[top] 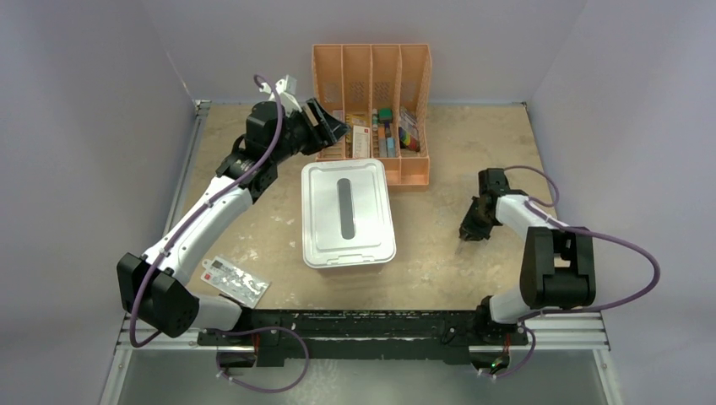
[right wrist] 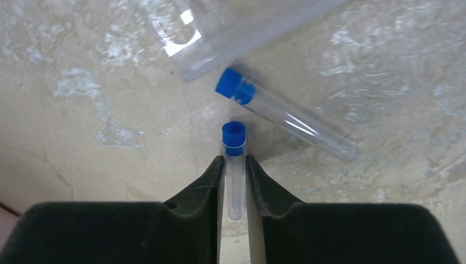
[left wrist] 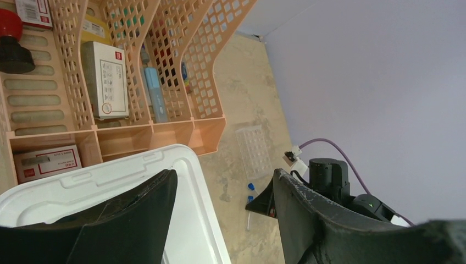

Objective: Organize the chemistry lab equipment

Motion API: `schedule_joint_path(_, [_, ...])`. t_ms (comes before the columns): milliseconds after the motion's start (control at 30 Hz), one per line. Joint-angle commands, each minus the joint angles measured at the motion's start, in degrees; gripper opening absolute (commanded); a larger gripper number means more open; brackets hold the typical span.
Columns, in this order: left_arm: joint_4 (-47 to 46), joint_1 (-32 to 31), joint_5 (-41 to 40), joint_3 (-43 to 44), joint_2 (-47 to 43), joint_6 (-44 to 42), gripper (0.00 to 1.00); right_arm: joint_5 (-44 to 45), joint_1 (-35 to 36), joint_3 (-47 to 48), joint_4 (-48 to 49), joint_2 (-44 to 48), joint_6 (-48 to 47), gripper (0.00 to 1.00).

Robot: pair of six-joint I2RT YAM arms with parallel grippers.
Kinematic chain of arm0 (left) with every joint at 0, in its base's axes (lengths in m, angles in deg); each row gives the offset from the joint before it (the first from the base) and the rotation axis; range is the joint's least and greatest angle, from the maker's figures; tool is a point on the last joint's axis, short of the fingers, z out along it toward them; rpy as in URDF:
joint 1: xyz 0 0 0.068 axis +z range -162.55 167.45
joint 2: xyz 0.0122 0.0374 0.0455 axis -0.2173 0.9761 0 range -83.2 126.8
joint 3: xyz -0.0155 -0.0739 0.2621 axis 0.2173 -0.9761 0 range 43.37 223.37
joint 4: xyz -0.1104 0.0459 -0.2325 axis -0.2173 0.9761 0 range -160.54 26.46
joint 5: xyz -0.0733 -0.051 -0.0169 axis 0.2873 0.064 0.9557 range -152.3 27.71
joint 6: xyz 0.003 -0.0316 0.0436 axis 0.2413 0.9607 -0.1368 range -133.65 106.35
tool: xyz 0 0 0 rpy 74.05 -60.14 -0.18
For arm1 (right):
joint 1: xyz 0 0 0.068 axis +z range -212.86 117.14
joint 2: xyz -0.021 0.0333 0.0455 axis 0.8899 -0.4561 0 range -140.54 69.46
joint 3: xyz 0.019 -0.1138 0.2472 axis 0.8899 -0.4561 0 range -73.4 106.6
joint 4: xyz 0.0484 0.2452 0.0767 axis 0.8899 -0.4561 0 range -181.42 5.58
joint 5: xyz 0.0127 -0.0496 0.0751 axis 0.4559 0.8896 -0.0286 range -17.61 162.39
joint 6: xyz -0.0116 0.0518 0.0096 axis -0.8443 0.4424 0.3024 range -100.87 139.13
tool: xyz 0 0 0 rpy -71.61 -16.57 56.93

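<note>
Your R pincer (right wrist: 234,165) is clamped on a slim clear tube (right wrist: 235,192) w/ a round blue cap, down at the mottled beige desk (right wrist: 82,110). A 2nd tube (right wrist: 286,115), also blue-capped, lies diagonal just beyond, not touching. Your L pincer (left wrist: 224,176) gapes wide above the smooth white plastic lid (left wrist: 187,220), beside the perforated peach organizer (left wrist: 209,126).

text: none legible | white box (left wrist: 104,80) label — print too small | flat packet (top: 235,281) — blurred
</note>
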Motion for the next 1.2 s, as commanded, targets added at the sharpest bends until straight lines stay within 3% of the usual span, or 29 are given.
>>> schedule_joint_path(0, [-1.1,-0.2,3.0,1.2,-0.6,-1.4,0.64,1.1,4.3,-0.7,0.2,-3.6,2.1,0.18])
schedule_joint_path(167, [1.0,-0.2,5.0,0.5,-1.6,-2.9,0.64,1.6,5.9,0.8,2.0,-1.5,1.4,0.1])
schedule_joint_path(433, [-2.6,-0.8,8.8,-0.4,-0.9,-2.4,0.66,-2.4,6.3,9.0,0.5,9.2,0.3,0.11])
schedule_joint_path(667, [-7.9,-5.5,9.3,1.9,4.9,-1.7,0.71,-3.3,6.3,16.9,0.9,13.9,1.9,0.11])
schedule_joint_path(833, [-14.5,-9.4,11.2,3.5,9.7,-0.6,0.73,-10.1,6.3,18.2,8.0,18.0,5.9,0.11])
schedule_joint_path(1167, [-21.6,-15.3,16.0,7.8,19.8,1.9,0.67,-23.0,6.3,20.9,16.6,18.9,16.5,0.11])
